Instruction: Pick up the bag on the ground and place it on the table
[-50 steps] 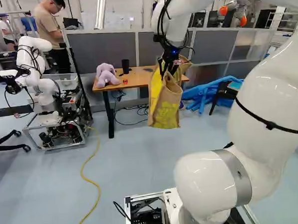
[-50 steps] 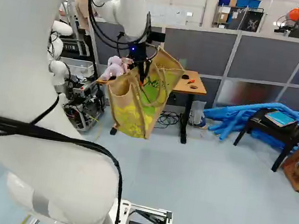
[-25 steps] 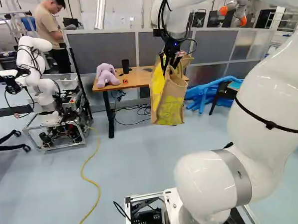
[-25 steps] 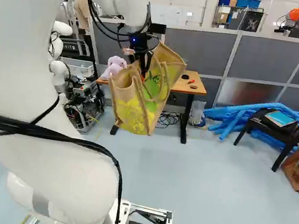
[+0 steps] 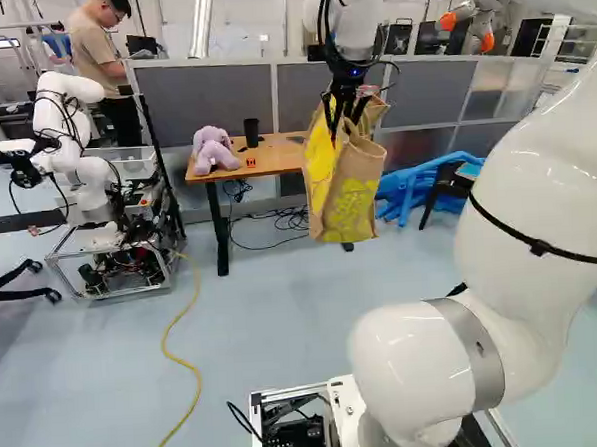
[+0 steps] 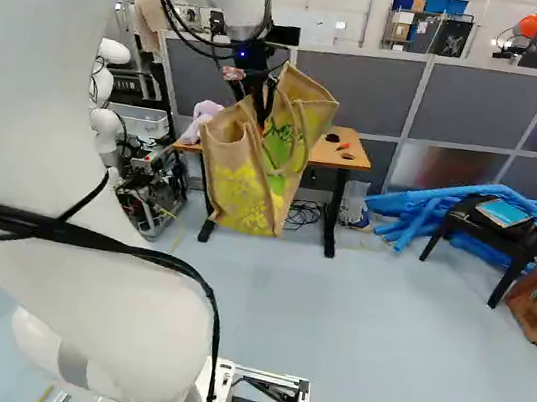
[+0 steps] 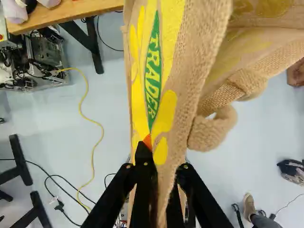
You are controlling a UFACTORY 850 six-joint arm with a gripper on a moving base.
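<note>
Left base view: I am seeing the white arm [image 5: 547, 190] holding the gripper [image 5: 346, 116] high, and the bag [image 5: 342, 196] is hanging beneath it, off the floor. The bag's long axis is running nearly upright, with a slight lean. The table [image 5: 285, 156] is lying beyond the bag and to its left here, bearing a purple plush toy [image 5: 213, 151] and a black cup [image 5: 252, 133].

Right base view: the bag is hanging directly below the gripper and is covering the middle of the table; the tabletop's bare end is showing to the bag's right. One arm only is serving the task.

Wrist view: the jaws are standing close together, closing on the bag's upper wall; cloth is passing between the two fingers [image 7: 142, 190]. The table's edge is showing past the printed side.

Assessment: lifting is still under way, with little level travel yet. The coming move is calling for travel ahead, towards the table, with the bag's base clearing the edge. Snagging there, or knocking the toy, is remaining a risk.
</note>
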